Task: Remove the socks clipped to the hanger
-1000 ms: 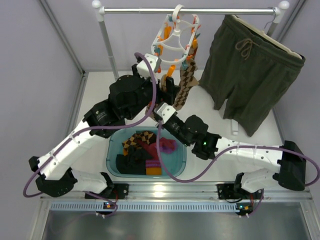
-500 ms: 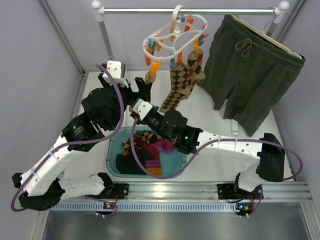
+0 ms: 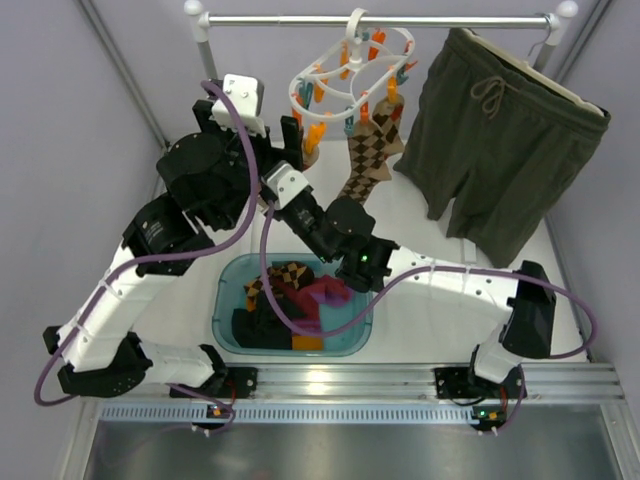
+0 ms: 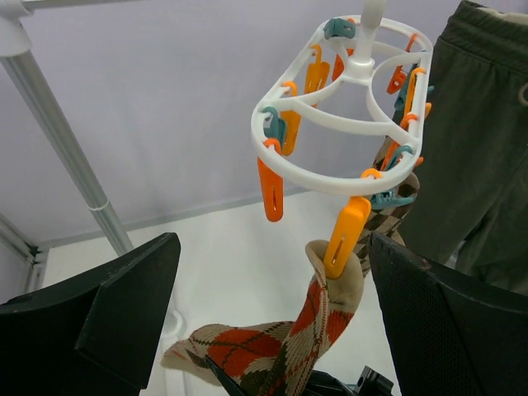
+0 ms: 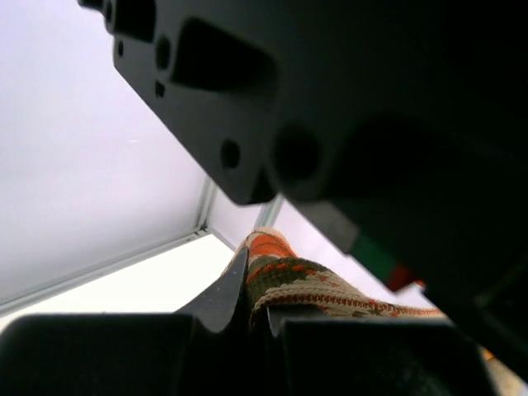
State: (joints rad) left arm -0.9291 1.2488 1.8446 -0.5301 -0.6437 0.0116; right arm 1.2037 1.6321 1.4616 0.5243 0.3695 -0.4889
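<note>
Grey walls and a white table (image 3: 440, 335) enclose the station; a rail (image 3: 300, 20) spans the top. The left gripper (image 4: 276, 322) stands with its jaws wide apart, either side of the orange peg (image 4: 346, 235) that clips the orange-tan argyle sock (image 4: 280, 359) to the hanger (image 4: 330, 180). The right gripper (image 5: 252, 318) is clamped on that sock's lower end. Further right, a brown argyle sock (image 3: 370, 160) also hangs pegged.

Assessment: the socks are light, soft and stretchy. A bare pull would likely swing the hanger, so grip close under the peg.
</note>
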